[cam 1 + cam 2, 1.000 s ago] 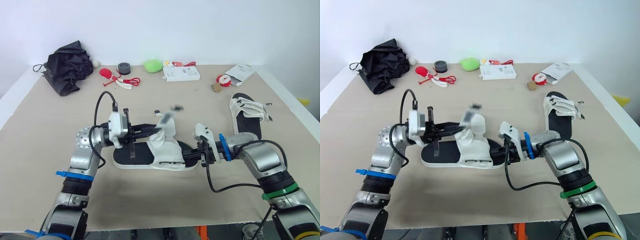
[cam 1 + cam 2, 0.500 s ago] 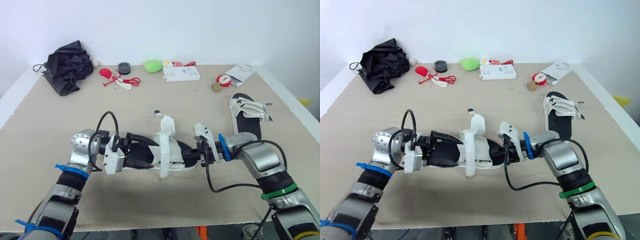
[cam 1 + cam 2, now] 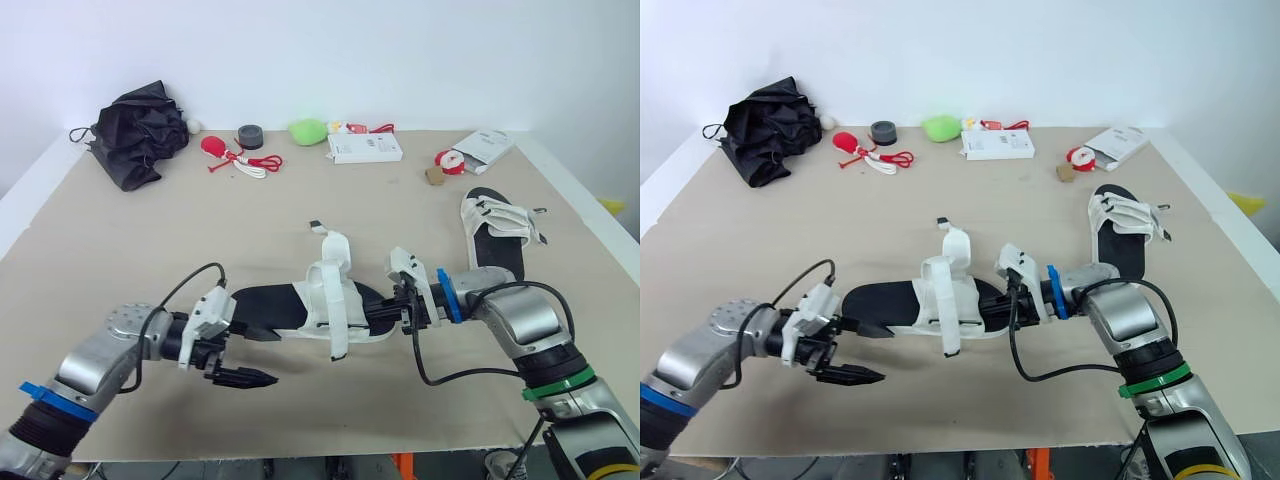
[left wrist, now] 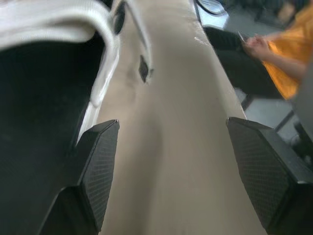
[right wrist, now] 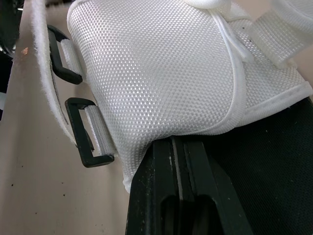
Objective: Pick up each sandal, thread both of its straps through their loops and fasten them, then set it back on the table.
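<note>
- Since the earlier frames, the left gripper [image 3: 262,358] has drawn back off the centre sandal [image 3: 268,303] toward the near-left of the tabletop [image 3: 120,230]. Its two fingers [image 4: 95,171] are spread wide with nothing between them, just beside the heel end.
- Right gripper [image 3: 408,306]: position unchanged, with its fingers pinching the toe end of the centre sandal at the edge of the white mesh upper [image 5: 161,73].
- Sandals counted: two. The centre sandal lies flat at mid-front of the tabletop. The second sandal [image 3: 497,225] lies well apart at the right side.
- Straps on the centre sandal: two. The near strap [image 3: 337,335] hangs over the near side and the far strap [image 3: 334,248] stands up.
- Black loops [image 5: 80,134] beside the mesh: two.
- Far edge: one black bundle [image 3: 135,130], one grey tape roll [image 3: 250,135], one green object [image 3: 308,130], two white boxes [image 3: 363,147].
</note>
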Controlling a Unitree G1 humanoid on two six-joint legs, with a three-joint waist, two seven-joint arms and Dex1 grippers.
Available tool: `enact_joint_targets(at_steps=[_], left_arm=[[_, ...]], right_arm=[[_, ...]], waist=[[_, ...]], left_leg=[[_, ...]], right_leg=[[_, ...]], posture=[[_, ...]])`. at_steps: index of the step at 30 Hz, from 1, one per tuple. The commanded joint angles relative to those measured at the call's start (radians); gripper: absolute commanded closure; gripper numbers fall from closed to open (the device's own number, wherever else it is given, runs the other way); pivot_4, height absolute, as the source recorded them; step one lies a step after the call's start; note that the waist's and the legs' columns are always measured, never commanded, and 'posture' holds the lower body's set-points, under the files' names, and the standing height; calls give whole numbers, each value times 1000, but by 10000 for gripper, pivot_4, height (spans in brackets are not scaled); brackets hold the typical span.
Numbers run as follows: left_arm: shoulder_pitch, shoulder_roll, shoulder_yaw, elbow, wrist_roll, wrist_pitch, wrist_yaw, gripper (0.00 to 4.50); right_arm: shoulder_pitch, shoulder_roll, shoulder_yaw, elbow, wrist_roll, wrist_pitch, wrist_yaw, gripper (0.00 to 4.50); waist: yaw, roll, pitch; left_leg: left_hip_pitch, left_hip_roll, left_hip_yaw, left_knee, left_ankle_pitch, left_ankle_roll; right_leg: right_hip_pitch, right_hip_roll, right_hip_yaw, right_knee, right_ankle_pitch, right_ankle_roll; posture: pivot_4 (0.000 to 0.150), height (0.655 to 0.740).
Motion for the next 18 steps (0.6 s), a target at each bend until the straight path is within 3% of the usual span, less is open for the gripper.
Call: enact_joint_targets(at_steps=[1,11,18], left_arm=[[-22,-73,3,-27,-4,126,131,9043],[-91,-210,-59,-7,49,178,127,9043],[-111,-208,-84,-11,63,183,47,9043]], right_arm=[[27,-3,28,-34,9,36,-5,45000],[29,-26,26,-103,37,118,-29,45000],[30,-33,30,-122,48,143,-39,45000]], waist=[[0,0,0],[1,0,0],[1,0,0]], left_leg=[[0,0,0,0,0,0],[0,0,0,0,0,0],[0,0,0,0,-1,-1]], right_leg=[[0,0,0,0,0,0],[0,2,1,0,0,-1],[0,2,2,0,-1,-2]], posture=[[1500,7400],[1500,7400],[1500,7400]])
